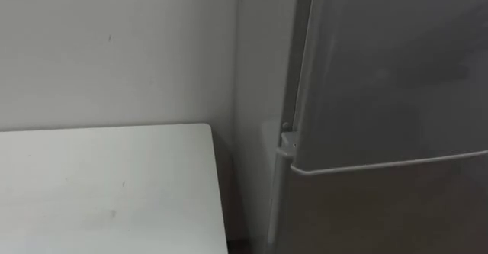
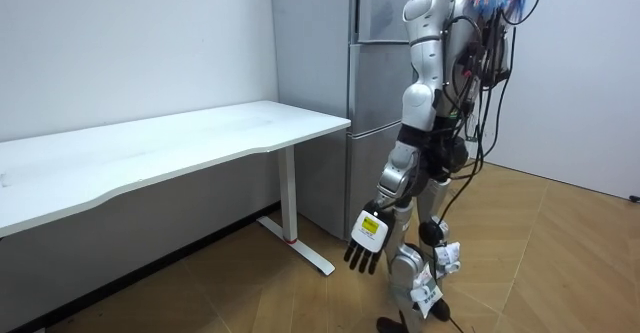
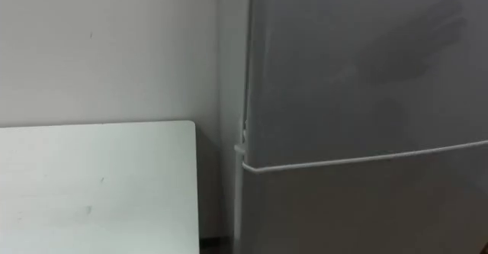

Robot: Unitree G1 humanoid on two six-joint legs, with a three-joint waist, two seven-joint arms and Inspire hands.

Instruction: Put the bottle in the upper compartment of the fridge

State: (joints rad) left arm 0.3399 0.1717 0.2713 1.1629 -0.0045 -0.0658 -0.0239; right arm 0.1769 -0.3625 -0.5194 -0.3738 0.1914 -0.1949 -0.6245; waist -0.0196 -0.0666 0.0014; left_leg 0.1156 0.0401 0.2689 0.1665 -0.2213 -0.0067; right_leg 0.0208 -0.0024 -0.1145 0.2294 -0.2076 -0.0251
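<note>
Upper fridge door slightly ajar, robot stands facing it beside bench [image 1: 107, 185]. Left robot hand [image 2: 365, 241] hangs w/ fingers relaxed, holding nothing; can't tell where bottle is. Prob best to locate bottle first, then open upper door [image 1: 396, 63] wide.

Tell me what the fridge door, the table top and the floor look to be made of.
Fridge door: probably grey metal or a metal-look skin; smooth satin finish with a soft, blurred sheen. Table top: likely white laminate or painted board; matt, even, with a thin flat edge. Floor: wood or wood-look planks; brown tone with angled plank seams.
</note>
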